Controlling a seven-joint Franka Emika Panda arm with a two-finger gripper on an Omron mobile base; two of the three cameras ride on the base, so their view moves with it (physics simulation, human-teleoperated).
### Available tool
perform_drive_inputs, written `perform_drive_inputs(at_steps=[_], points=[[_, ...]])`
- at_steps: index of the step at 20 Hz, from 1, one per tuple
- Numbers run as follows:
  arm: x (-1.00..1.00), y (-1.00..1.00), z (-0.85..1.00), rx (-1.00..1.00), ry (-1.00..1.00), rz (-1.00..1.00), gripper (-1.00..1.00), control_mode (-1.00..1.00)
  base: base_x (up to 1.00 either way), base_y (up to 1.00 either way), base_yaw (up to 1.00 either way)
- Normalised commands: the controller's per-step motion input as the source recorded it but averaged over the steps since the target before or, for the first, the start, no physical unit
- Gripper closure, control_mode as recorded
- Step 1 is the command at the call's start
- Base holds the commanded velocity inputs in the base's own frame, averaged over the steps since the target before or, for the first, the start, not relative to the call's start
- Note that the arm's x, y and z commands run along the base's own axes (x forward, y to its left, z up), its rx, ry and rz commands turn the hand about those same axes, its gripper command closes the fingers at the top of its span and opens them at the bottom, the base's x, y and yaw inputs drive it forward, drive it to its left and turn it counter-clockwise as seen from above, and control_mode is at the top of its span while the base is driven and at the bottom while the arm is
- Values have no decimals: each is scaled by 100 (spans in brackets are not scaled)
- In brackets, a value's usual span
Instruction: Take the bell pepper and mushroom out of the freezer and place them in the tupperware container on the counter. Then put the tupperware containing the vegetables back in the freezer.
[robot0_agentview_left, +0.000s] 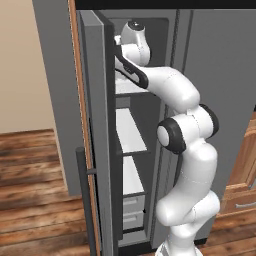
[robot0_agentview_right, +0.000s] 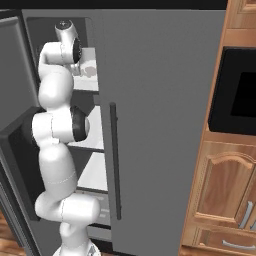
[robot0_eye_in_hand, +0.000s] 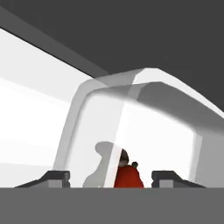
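Hand view: spread fingers (robot0_eye_in_hand: 109, 178) are flanking the bell pepper (robot0_eye_in_hand: 128, 176) at bottom centre, inside the white tupperware container (robot0_eye_in_hand: 144, 113) on a freezer (robot0_agentview_left: 131, 135) shelf. Risk: fingers striking the container wall, knocking it askew.

The red bell pepper (robot0_eye_in_hand: 128, 177) lies inside the white tupperware container (robot0_eye_in_hand: 144, 100) on a freezer (robot0_agentview_left: 131, 135) shelf.

Evenly lit, sharp computer-rendered kitchen views with soft shadows.
The freezer (robot0_agentview_left: 131, 135) interior is dark grey at the back, its white shelves bright. In the hand view, the tupperware container (robot0_eye_in_hand: 144, 113) glows pale and washed out, and the bell pepper (robot0_eye_in_hand: 128, 176) casts a soft grey shadow on it.
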Motion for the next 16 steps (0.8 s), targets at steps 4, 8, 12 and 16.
perform_drive_inputs(at_steps=[4, 8, 12, 16], points=[[-11, 0, -1, -1, -31, 0, -100, -100, 0, 0, 0], [-62, -3, 0, 0, -30, -5, -100, -100, 0, 0, 0], [-84, -31, 0, 0, -8, -13, -100, -100, 0, 0, 0], [-99, -55, 41, 8, -1, -13, -100, -100, 0, 0, 0]])
